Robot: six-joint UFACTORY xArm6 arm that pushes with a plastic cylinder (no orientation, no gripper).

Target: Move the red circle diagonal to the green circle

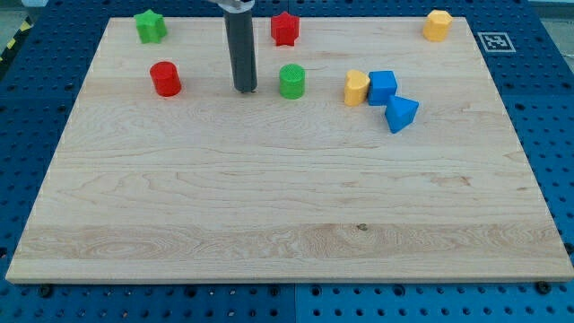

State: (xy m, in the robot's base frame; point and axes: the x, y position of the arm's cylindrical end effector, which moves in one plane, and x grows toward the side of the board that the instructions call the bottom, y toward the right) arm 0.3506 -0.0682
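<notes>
The red circle [165, 79] stands on the wooden board [287, 206] at the upper left. The green circle [291, 81] stands at about the same height, near the upper middle. My tip [245, 90] rests on the board between them, closer to the green circle, just to its left, touching neither.
A green star [150, 26] sits at the top left and a red star [285, 29] at the top middle. A yellow block [438, 25] is at the top right. A yellow block [357, 88], a blue cube [382, 87] and a blue triangle [401, 114] cluster right of the green circle.
</notes>
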